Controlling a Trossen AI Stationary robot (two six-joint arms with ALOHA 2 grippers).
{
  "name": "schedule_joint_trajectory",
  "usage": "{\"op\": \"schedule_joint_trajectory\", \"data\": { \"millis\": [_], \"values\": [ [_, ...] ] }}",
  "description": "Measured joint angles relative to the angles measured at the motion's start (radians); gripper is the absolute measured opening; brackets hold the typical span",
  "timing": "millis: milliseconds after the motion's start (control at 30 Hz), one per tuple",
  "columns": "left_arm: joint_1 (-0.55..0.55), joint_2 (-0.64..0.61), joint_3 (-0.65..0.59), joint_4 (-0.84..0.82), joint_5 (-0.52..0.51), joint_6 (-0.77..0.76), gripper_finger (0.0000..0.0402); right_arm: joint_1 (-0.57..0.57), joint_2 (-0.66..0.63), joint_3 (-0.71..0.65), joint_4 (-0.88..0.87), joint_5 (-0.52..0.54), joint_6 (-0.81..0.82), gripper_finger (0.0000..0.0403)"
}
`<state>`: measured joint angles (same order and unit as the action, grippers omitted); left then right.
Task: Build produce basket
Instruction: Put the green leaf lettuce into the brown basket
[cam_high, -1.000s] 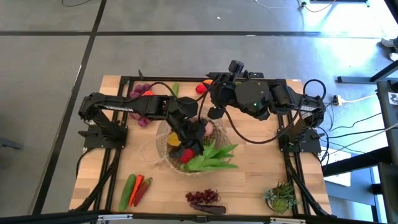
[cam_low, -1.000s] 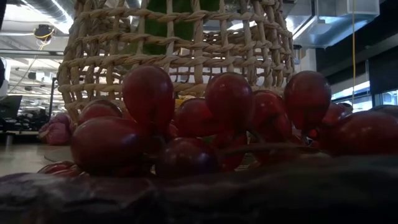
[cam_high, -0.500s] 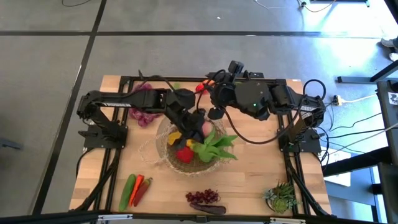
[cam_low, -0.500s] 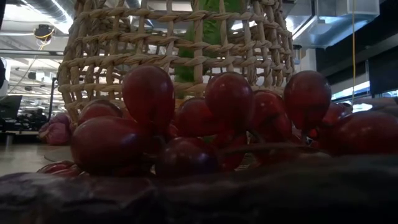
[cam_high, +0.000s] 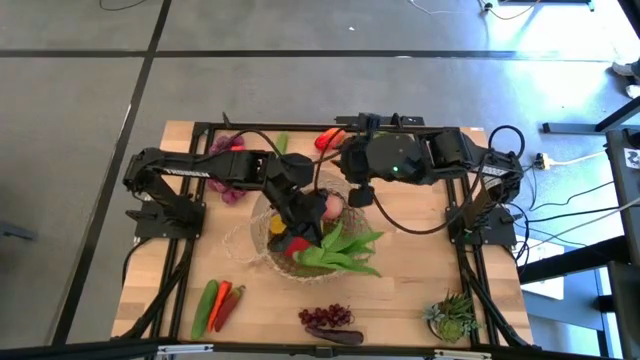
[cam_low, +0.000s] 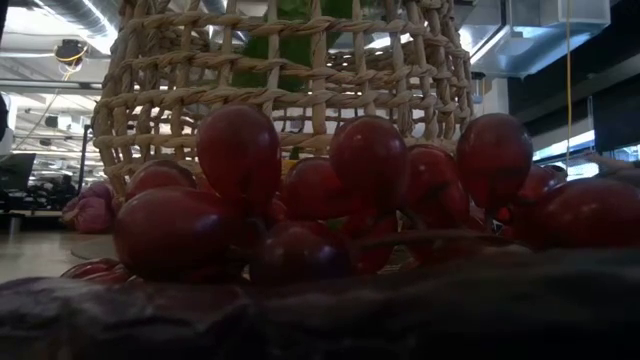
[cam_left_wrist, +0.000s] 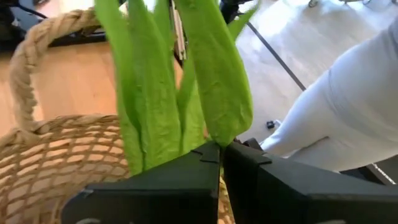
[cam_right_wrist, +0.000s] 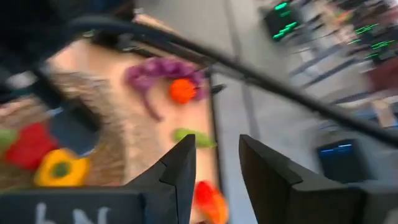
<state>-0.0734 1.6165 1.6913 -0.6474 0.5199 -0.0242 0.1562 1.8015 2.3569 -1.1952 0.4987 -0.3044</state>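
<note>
Since the earlier frame the green leafy stalks (cam_high: 340, 250) have swung lower across the basket (cam_high: 262, 232), and the right tool (cam_high: 358, 195) has come down toward the basket's far rim. High view: the stalks' long axis runs from the left tool (cam_high: 312, 228) toward the basket's right edge, leaf tips pointing outward. Left wrist view: the left tool (cam_left_wrist: 221, 149) is clamped shut on the stalks' (cam_left_wrist: 186, 81) base, leaves fanning away from it above the basket (cam_left_wrist: 56, 162). Right wrist view: the right tool (cam_right_wrist: 216, 163) stands part open, empty.

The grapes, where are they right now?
In the high view the grapes lie on the table's near edge, in front of the basket, between the cucumber and the potted plant.
</note>
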Motion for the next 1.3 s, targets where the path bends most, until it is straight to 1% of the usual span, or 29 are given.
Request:
{"op": "schedule_joint_trajectory", "data": {
  "millis": [100, 267, 467, 533, 667, 800, 1000, 1067, 1133, 1200, 1300],
  "values": [
    [0.001, 0.0, 0.0, -0.014, -0.002, 0.0, 0.0, -0.02, 0.0, 0.0, -0.066, -0.121, 0.065, 0.0126],
    [0.002, 0.0, 0.0, -0.021, -0.002, 0.0, 0.0, -0.063, 0.0, 0.0, -0.17, -0.426, 0.181, 0.0126],
    [0.001, 0.0, 0.0, -0.017, -0.004, 0.0, 0.0, -0.077, 0.007, -0.033, -0.197, -0.688, 0.237, 0.0126],
    [0.0, 0.0, 0.0, -0.017, -0.005, 0.0, 0.0, -0.077, 0.005, -0.062, -0.198, -0.759, 0.258, 0.0126],
    [0.0, 0.0, 0.0, -0.015, -0.01, 0.0, 0.0, -0.077, 0.007, -0.119, -0.206, -0.805, 0.269, 0.0126],
    [0.0, 0.0, 0.0, -0.015, -0.013, 0.001, 0.0, -0.077, 0.006, -0.189, -0.148, -0.863, 0.244, 0.0126],
    [0.0, 0.0, 0.0, -0.015, -0.024, 0.001, 0.0, -0.082, 0.006, -0.295, -0.105, -0.871, 0.214, 0.0126],
    [0.0, 0.0, 0.0, -0.02, -0.024, 0.001, 0.0, -0.082, 0.006, -0.326, -0.063, -0.891, 0.198, 0.0126],
    [0.0, 0.0, 0.0, -0.026, -0.025, 0.001, 0.0, -0.083, 0.006, -0.345, -0.063, -0.901, 0.194, 0.0126],
    [-0.003, 0.0, 0.0, -0.026, -0.03, 0.001, 0.0, -0.084, 0.006, -0.36, -0.049, -0.939, 0.187, 0.0126],
    [-0.004, 0.0, 0.0, -0.026, -0.031, 0.002, 0.0, -0.085, 0.006, -0.38, -0.033, -1.029, 0.155, 0.0126]
  ]
}}
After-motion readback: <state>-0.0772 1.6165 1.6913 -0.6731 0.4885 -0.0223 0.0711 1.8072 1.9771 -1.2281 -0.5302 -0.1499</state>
